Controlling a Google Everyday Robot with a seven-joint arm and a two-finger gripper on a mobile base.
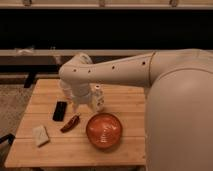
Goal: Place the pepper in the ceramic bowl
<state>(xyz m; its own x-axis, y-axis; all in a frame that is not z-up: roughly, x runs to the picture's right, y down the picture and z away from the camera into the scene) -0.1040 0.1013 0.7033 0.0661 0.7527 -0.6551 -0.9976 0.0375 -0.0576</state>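
Observation:
The pepper (70, 123) is a small dark red chili lying on the wooden table (125, 105), left of the ceramic bowl. The ceramic bowl (104, 130) is round, glossy orange-red with lighter rings inside, and stands near the table's front middle. My gripper (76, 107) hangs from the white arm just above and behind the pepper, between the phone and the bowl. The pepper lies on the table below the gripper.
A flat black phone (60, 110) lies left of the pepper. A small white container (97, 98) stands behind the bowl, next to the arm. A pale rectangular pad (41, 135) lies at the front left. My big white arm fills the right side.

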